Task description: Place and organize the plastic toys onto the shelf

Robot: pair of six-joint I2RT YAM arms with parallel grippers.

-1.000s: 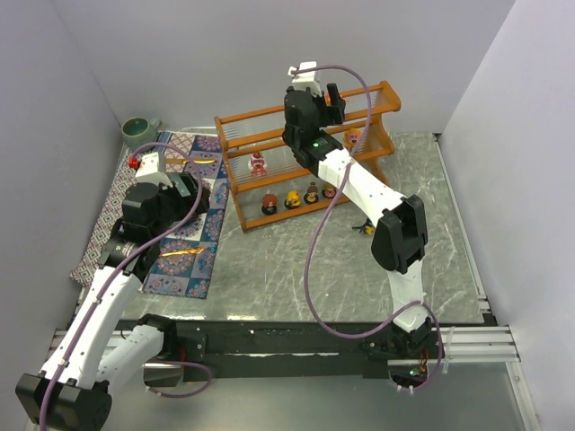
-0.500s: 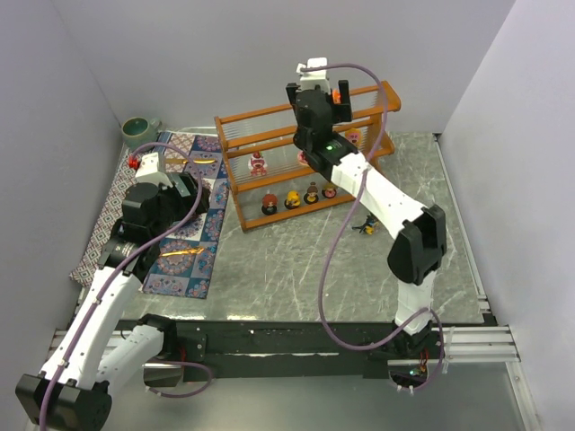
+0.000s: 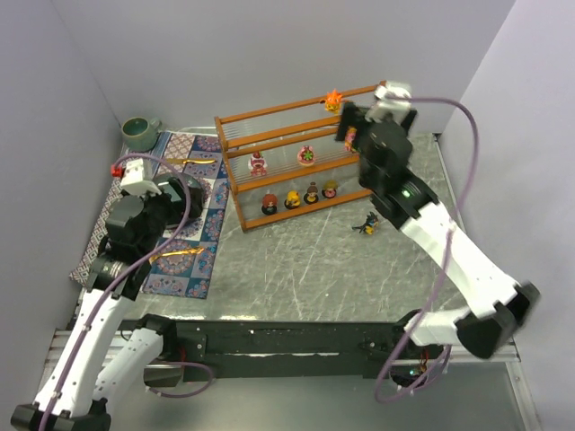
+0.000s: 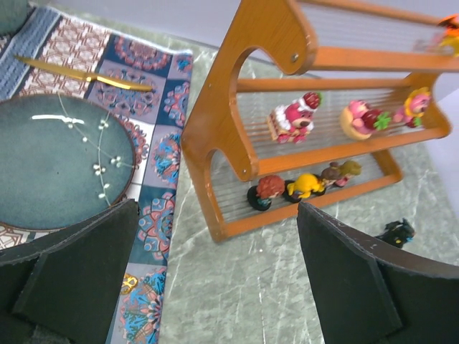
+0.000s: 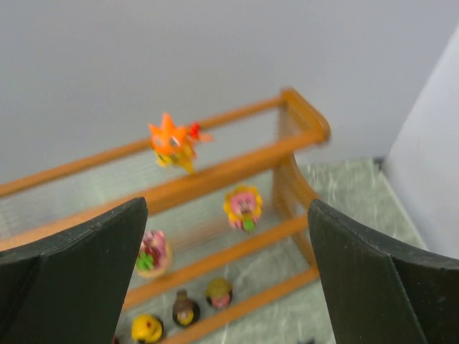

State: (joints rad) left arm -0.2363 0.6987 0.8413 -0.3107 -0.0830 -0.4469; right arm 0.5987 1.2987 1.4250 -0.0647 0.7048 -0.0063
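Observation:
The shelf (image 3: 269,112) stands at the back of the table. An orange toy (image 3: 333,100) sits on its top tier, also seen in the right wrist view as the orange toy (image 5: 172,143). Three pink toys (image 3: 307,155) occupy the middle tier and several small ones (image 3: 292,199) line the bottom tier. One black toy (image 3: 367,224) lies on the table in front of the rack's right end. My right gripper (image 3: 352,126) hovers by the shelf's right end, open and empty (image 5: 229,287). Over the mat on the left, my left gripper (image 3: 190,196) is open and empty (image 4: 215,287).
A patterned mat (image 3: 184,260) at the left carries a dark blue plate (image 4: 57,165) and gold cutlery (image 4: 86,74). A green cup (image 3: 139,132) stands in the back left corner. Walls close in on the left, back and right.
My right gripper opened, left the orange toy on the top tier, and drew back to the right. The left arm shifted slightly toward the near left.

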